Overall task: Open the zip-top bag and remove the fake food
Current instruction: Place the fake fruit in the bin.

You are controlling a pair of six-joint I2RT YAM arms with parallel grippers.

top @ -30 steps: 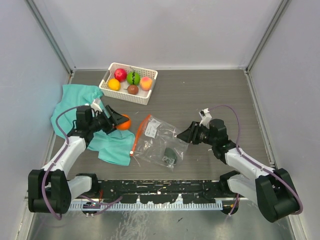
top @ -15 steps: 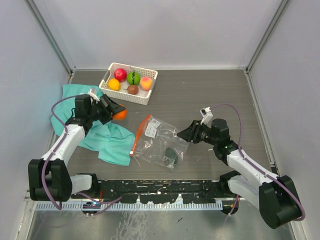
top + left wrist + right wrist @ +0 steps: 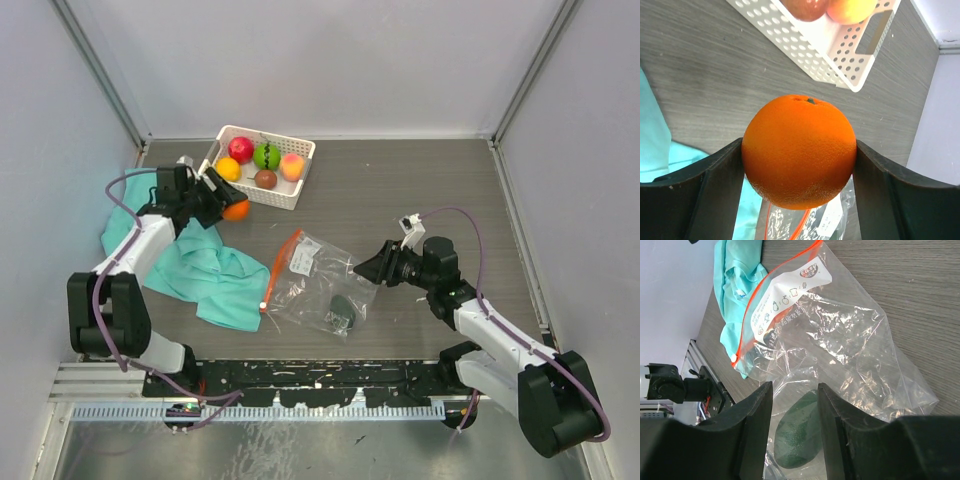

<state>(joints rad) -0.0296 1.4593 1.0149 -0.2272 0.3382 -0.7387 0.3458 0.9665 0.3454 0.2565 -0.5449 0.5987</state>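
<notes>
The clear zip-top bag (image 3: 320, 282) with its orange-red zipper strip (image 3: 277, 268) lies mid-table; it also shows in the right wrist view (image 3: 830, 335). A dark green fruit (image 3: 343, 310) lies inside it, seen below my right fingers (image 3: 795, 440). My left gripper (image 3: 228, 208) is shut on an orange fruit (image 3: 236, 209), which fills the left wrist view (image 3: 799, 150), held just short of the white basket (image 3: 212, 178). My right gripper (image 3: 362, 271) is open and empty at the bag's right side.
The basket (image 3: 840, 55) at the back holds red (image 3: 240, 149), green (image 3: 266, 156), peach (image 3: 292, 165), yellow (image 3: 229, 169) and brown (image 3: 265, 179) fruits. A teal cloth (image 3: 205, 270) lies left of the bag, under my left arm.
My left gripper has carried the orange fruit away from the bag, back and left toward the basket. My right gripper has stayed at the bag's right side.
</notes>
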